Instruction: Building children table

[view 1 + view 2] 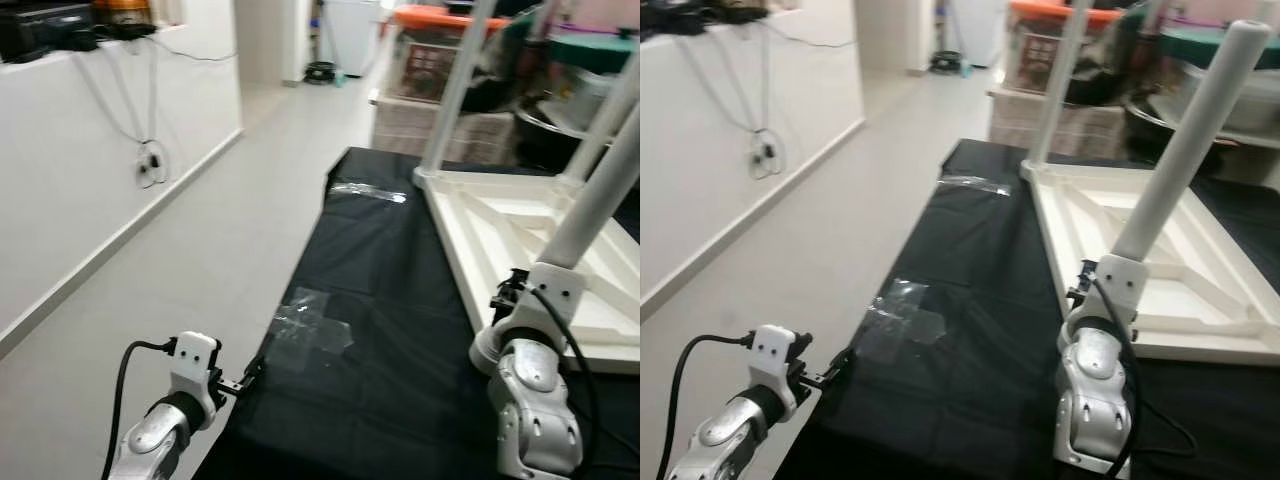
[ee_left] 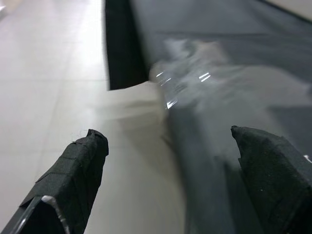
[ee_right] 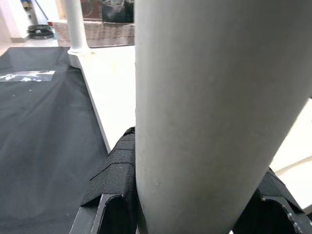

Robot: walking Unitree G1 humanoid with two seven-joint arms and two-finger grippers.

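The left hand (image 1: 248, 377) hangs low at about 7 o'clock, just at the near edge of the black cloth (image 1: 390, 330); its two black fingers (image 2: 73, 175) stand wide apart with nothing between them; in the left wrist view they point at a patch of clear tape (image 2: 195, 83) stuck on the cloth, with the pale floor (image 1: 200, 250) to one side.

At about 5 o'clock the right hand (image 1: 1095, 275) is closed on a white table leg (image 1: 1185, 140); the black fingers (image 3: 117, 170) press on both sides of the round leg, which leans up and away toward 1 o'clock; the silver right arm (image 1: 1092, 400) rises below it.

Just past that hand lies the white table top (image 1: 1110, 230), turned upside down on the cloth, with ribs crossing its underside; at its far corner, near 12 o'clock, another white leg (image 1: 1060, 80) stands straight up out of its socket.

The clear tape shows again near 8 o'clock in the head views; a second strip of tape (image 1: 368, 191) shines farther off at about 12 to 1 o'clock.

Beyond the cloth, at 12 to 1 o'clock, sit boxes and a crate with an orange lid (image 1: 440, 17); at 10 o'clock a white wall (image 1: 60, 160) has a cable (image 1: 150, 165) hanging from it.
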